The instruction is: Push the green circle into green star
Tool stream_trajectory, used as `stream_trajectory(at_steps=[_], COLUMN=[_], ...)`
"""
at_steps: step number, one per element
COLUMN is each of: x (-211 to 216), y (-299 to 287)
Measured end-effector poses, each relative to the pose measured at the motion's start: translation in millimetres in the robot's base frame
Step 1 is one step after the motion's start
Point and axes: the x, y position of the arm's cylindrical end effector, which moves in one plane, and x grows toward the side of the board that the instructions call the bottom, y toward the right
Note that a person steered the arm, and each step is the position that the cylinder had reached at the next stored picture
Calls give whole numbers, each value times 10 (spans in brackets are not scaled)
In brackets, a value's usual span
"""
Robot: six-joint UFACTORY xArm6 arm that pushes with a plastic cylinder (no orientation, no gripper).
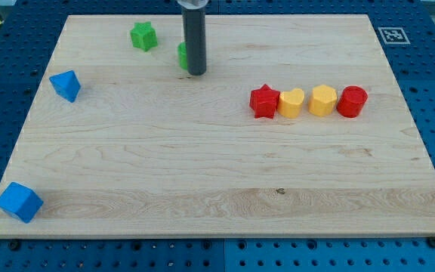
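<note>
The green star (144, 35) lies near the view's top left on the wooden board (202, 174). The green circle (181, 55) sits to the star's lower right, mostly hidden behind my rod; only its left edge shows. My tip (195, 73) rests on the board right against the circle's right side. A gap of bare wood separates the circle from the star.
A blue block (66, 85) lies at the left edge and a blue cube (19, 202) at the bottom left corner. On the right stands a row: red star (263, 101), yellow heart (291, 102), yellow hexagon (322, 100), red circle (351, 101).
</note>
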Motion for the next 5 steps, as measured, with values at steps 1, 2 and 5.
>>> stream_trajectory(at_steps=[1,2,5], x=[-38,-71,-127], y=[34,421,230])
